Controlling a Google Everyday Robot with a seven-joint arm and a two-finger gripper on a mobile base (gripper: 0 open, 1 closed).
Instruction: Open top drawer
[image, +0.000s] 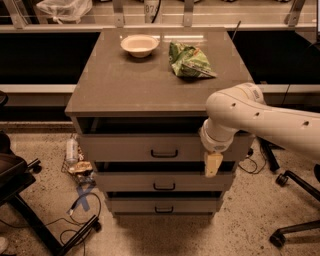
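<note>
The top drawer (130, 148) is the widest of three grey-beige drawers in the cabinet, and its small dark bar handle (164, 154) sits at the middle of its front. A dark gap shows above the front panel. The two narrower drawers (163, 182) sit below it. My white arm (250, 117) reaches in from the right. My gripper (213, 164) hangs down in front of the right end of the top drawer, at its lower edge, to the right of the handle and apart from it.
A white bowl (139, 45) and a green snack bag (190, 61) lie on the cabinet top (125, 85). A bottle and clutter (75, 157) with cables lie on the floor to the left. A dark chair (15, 185) stands at the left, and a chair base (295, 220) at the right.
</note>
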